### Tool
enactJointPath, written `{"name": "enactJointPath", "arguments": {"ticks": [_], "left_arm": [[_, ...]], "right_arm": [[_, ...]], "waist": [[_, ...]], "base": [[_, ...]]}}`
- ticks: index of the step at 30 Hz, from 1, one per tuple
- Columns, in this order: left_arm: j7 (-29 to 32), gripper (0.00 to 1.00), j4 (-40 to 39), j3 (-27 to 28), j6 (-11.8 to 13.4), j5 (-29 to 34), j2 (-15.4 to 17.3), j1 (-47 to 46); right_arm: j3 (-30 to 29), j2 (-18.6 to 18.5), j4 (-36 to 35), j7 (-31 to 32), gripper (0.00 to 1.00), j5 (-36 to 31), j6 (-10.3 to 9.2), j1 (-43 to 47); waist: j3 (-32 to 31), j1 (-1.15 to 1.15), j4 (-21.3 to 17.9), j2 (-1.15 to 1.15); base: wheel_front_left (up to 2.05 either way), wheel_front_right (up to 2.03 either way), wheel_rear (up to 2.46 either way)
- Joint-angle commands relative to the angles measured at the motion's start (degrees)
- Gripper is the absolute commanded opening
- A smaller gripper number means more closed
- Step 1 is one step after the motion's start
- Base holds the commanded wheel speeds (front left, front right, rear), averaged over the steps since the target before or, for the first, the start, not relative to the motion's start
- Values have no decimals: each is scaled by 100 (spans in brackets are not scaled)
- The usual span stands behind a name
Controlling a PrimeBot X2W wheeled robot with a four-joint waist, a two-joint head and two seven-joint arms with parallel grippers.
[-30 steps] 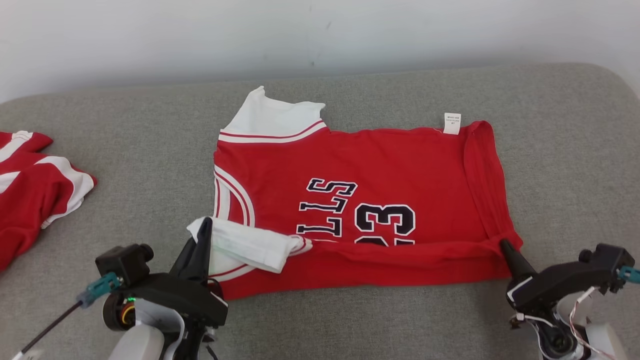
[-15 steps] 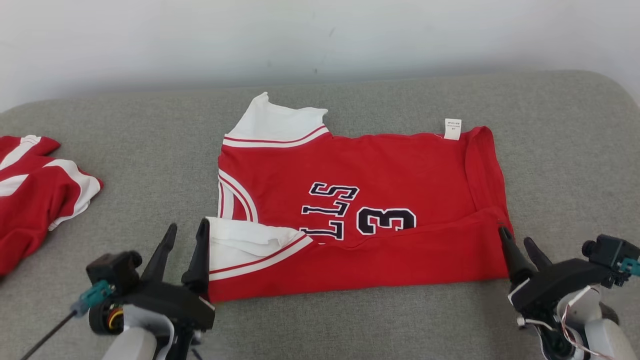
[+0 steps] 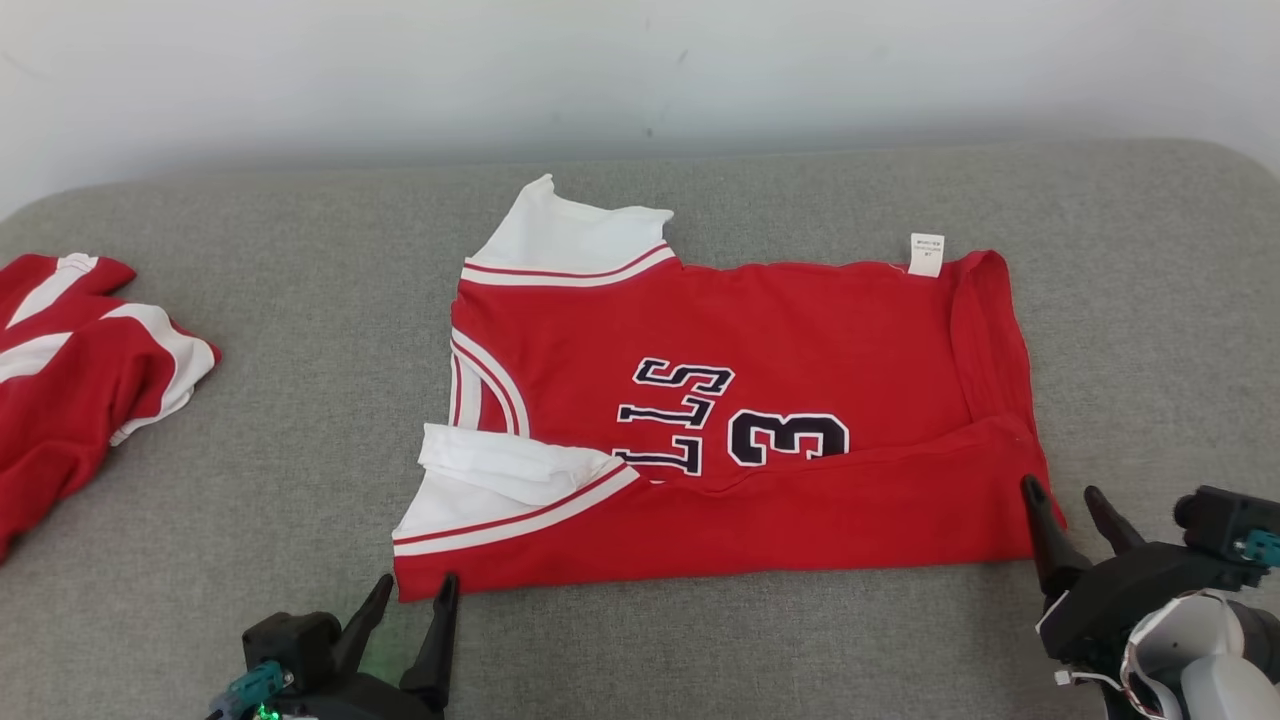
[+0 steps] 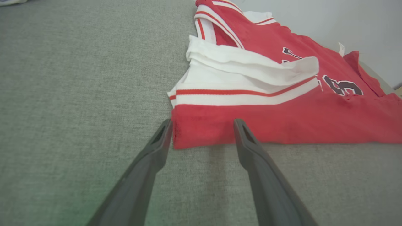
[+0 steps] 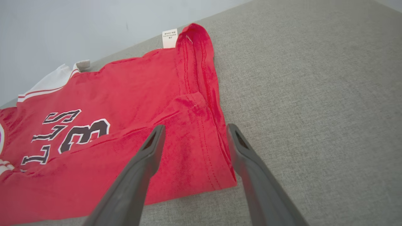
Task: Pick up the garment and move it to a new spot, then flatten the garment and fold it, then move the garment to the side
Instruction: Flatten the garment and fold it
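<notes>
The garment point(image 3: 780, 340) is a red jersey with white sleeves and dark lettering, lying flat on the grey cushion with its near strip folded over onto itself. My left gripper point(image 3: 417, 585) is open just in front of the jersey's near left corner, nothing between its fingers. In the left wrist view the left gripper point(image 4: 202, 122) frames the corner of the garment point(image 4: 282, 122) without holding it. My right gripper point(image 3: 1060, 490) is open at the near right corner. In the right wrist view the right gripper point(image 5: 195, 127) hovers over the hem of the garment point(image 5: 125, 94).
A second red and white garment point(image 3: 70, 370) lies crumpled at the far left of the grey cushion point(image 3: 260, 430). A white care label point(image 3: 927, 253) sticks out at the jersey's far right edge. A pale wall point(image 3: 600, 70) runs behind the cushion.
Both grippers have opened and let go of the jersey's near edge, and the left one has then drawn back toward me. The folded strip now lies flat on the jersey. The camera has shifted slightly.
</notes>
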Motion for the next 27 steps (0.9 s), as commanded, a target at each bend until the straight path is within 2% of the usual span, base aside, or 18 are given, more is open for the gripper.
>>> {"name": "enactJointPath", "arguments": {"ticks": [1,12,13,14,15,16,17,27], "left_arm": [[12,100,46,3,23,45,17,-68],[-10,100,603,-94,35,128,-10,-499],[18,100,684,-113,12,107,-31,-533],[33,100,752,-137,1,103,-62,-564],[31,92,809,-149,-1,82,-94,-593],[22,31,882,-161,-23,81,-110,-623],[8,0,941,-165,-44,64,-128,-645],[-242,0,1177,53,-97,-40,-15,-492]], "right_arm": [[48,-26,71,-28,100,-86,-14,-53],[446,-198,1173,-348,100,-564,-14,-510],[472,-195,1282,-368,93,-564,-14,-548],[492,-188,1382,-385,35,-565,-15,-584],[518,-183,1469,-420,4,-558,-14,-614],[549,-181,1560,-455,0,-547,-15,-640],[577,-187,1631,-491,0,-534,-15,-654],[1024,-135,1833,-827,0,-159,-15,-687]], "waist": [[42,0,13,0],[215,0,10,0],[219,0,14,0],[216,0,19,0],[210,0,25,0],[195,0,31,0],[176,0,37,0],[-287,0,128,0]], "base": [[0,0,0],[0,0,0],[0,0,0],[0,0,0],[0,0,0],[0,0,0],[0,0,0],[0,0,0]]}}
